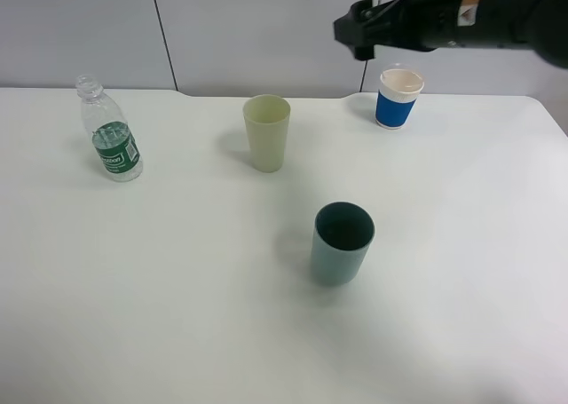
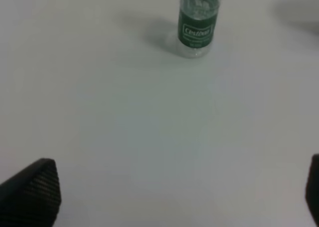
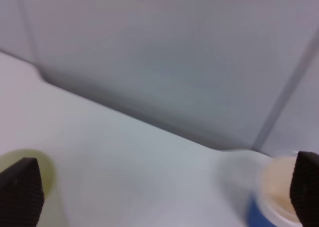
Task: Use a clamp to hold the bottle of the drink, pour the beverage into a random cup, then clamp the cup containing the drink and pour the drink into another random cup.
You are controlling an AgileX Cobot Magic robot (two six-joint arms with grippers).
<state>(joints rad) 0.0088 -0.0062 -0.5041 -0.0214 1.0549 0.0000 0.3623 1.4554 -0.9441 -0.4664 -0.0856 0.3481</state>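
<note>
The uncapped clear bottle [image 1: 111, 138] with a green label stands upright at the table's far left. In the left wrist view the bottle [image 2: 198, 22] is well ahead of my left gripper [image 2: 172, 197], which is open and empty. The pale yellow-green tumbler [image 1: 266, 133] stands upright at the back middle. The teal cup [image 1: 342, 242] stands upright nearer the front. My right gripper [image 1: 355, 31] hovers high at the back, between the tumbler and the white cup. In its wrist view my right gripper [image 3: 162, 192] is open and empty, with the tumbler's rim [image 3: 50, 172] below. I cannot make out liquid in either cup.
A white cup with a blue band [image 1: 398, 98] stands at the back right, just below the right arm, and the white cup [image 3: 279, 197] also shows in the right wrist view. A grey panelled wall [image 1: 266, 31] runs behind the white table [image 1: 177, 315].
</note>
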